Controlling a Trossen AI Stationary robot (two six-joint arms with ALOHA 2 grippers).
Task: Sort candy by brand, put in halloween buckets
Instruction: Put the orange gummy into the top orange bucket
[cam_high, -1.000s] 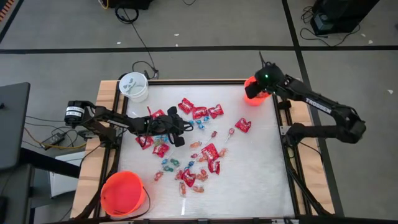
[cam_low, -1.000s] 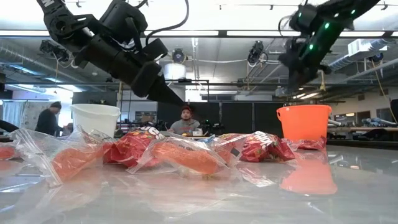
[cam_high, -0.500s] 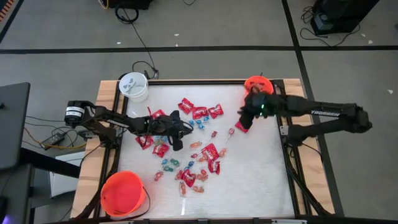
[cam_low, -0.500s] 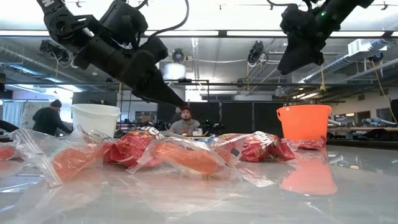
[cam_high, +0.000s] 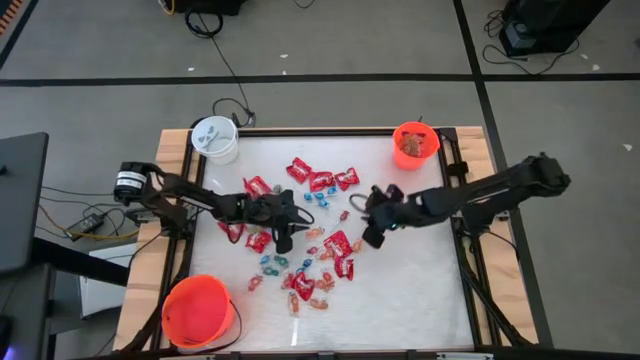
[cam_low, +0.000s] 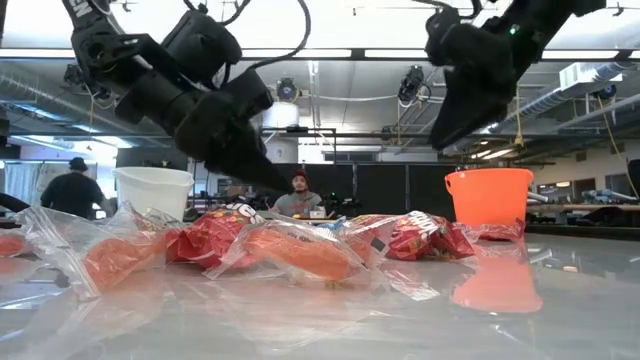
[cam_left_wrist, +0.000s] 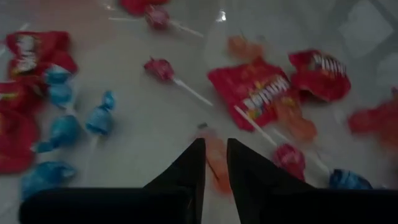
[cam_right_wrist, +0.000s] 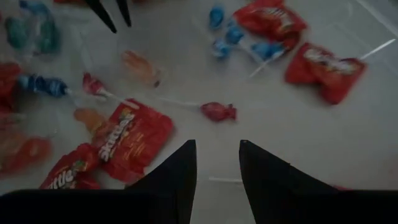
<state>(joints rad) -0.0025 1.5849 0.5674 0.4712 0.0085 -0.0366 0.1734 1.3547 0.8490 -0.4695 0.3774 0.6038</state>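
The candy (cam_high: 318, 238) lies scattered over the middle of the table: red packets, blue-wrapped pieces, and orange and pink clear-wrapped ones, some on sticks. My left gripper (cam_high: 283, 240) hangs over the left part of the scatter, its fingers (cam_left_wrist: 199, 163) a little apart and holding nothing; an orange sweet (cam_left_wrist: 216, 158) lies on the table beyond them. My right gripper (cam_high: 368, 236) hovers open over the right part of the scatter, above a red lollipop (cam_right_wrist: 217, 112). The halloween buckets stand at the corners: white (cam_high: 215, 140), small orange (cam_high: 414, 145), larger orange (cam_high: 198, 310).
Red packets (cam_right_wrist: 127, 140) and blue pieces (cam_left_wrist: 62, 127) lie close around both grippers. The near right part of the table (cam_high: 420, 290) is bare. Cables run off the table's left side. People show in the room behind (cam_low: 72, 185).
My right gripper has swung from above the small orange bucket toward the table's middle and near edge, sinking and rolling, and now hangs over the candy. My left gripper has tipped downward and sunk a little toward the candy.
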